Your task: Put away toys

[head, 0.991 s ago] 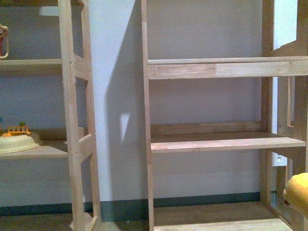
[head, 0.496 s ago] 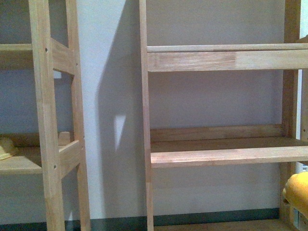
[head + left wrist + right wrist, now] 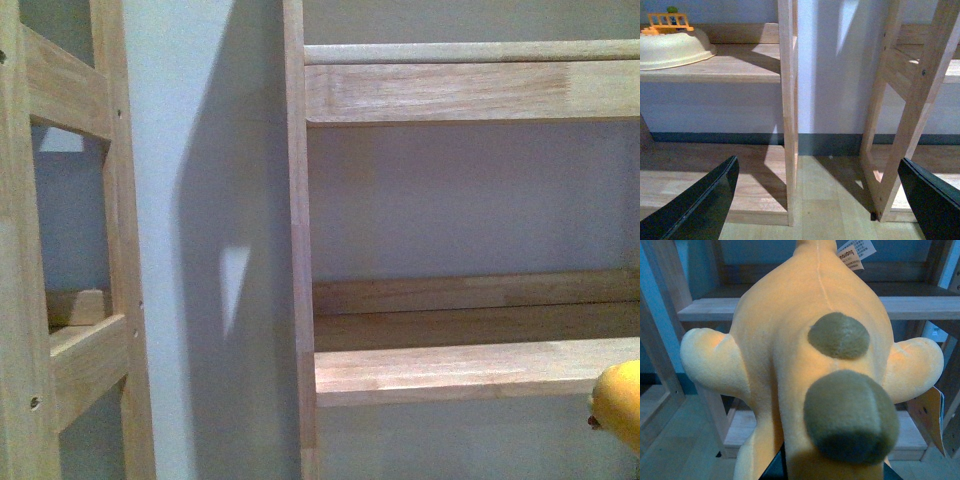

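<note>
The plush animal [image 3: 790,340], orange-yellow with grey-brown patches and a paper tag, fills the right wrist view. My right gripper [image 3: 832,472] is shut on it, its dark fingers mostly hidden under the fabric. In the front view only a rounded yellow bit of the plush animal [image 3: 620,402] shows at the lower right edge, just below the front of a wooden shelf board [image 3: 470,368]. My left gripper [image 3: 815,200] hangs open low over the floor, nothing between its black fingers [image 3: 700,205].
A wooden shelf unit stands straight ahead with an upper board [image 3: 470,90] and an upright post [image 3: 297,240]. A second unit [image 3: 60,300] stands to the left. A cream dish with an orange toy fence [image 3: 670,47] rests on a shelf.
The front view has closed in on the right shelf unit, and the boards look larger. The left unit slid toward the left edge, its cream dish gone from sight. The plush stays at the lower right.
</note>
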Action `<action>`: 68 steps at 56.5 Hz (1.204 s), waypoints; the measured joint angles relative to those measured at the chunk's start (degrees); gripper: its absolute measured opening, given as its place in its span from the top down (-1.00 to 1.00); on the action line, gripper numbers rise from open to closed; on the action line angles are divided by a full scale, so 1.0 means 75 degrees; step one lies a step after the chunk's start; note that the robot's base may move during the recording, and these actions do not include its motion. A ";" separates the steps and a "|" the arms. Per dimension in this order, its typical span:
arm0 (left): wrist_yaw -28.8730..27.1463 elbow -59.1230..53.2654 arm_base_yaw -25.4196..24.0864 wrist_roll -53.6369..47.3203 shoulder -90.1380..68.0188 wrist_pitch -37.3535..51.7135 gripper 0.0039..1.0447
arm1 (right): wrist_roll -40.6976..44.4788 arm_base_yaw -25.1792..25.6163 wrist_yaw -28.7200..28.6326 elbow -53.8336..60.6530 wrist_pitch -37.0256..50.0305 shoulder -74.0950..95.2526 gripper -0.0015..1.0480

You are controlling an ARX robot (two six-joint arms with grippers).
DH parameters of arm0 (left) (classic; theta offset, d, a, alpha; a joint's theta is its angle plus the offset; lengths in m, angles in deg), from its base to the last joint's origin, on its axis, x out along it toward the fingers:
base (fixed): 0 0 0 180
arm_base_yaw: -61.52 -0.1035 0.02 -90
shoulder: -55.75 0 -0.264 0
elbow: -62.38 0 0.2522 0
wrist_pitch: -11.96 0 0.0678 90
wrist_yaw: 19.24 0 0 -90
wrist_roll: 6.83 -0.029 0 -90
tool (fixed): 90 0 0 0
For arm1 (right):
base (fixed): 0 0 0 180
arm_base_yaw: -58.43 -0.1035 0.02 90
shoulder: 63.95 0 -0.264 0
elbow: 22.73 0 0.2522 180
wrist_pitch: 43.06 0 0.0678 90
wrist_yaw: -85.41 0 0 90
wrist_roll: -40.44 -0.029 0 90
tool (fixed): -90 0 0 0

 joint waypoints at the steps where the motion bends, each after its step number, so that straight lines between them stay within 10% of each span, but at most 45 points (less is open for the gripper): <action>1: 0.0000 0.0000 0.0000 0.0000 0.0000 0.0000 -0.88 | -0.0003 0.0000 -0.0003 0.0000 -0.0003 0.0000 0.86; 21: 0.0000 0.0000 0.0000 0.0000 0.0000 0.0000 -0.88 | -0.0003 0.0000 0.0006 0.0000 -0.0003 0.0006 0.86; 36: 0.0000 0.0000 0.0000 0.0000 0.0000 0.0000 -0.88 | -0.0979 -0.0443 0.1970 -0.0425 0.0070 0.1078 0.86; 68: 0.0000 0.0000 0.0000 0.0000 0.0000 0.0000 -0.88 | 0.1195 -0.2588 0.3934 -0.5488 0.1037 0.3809 0.86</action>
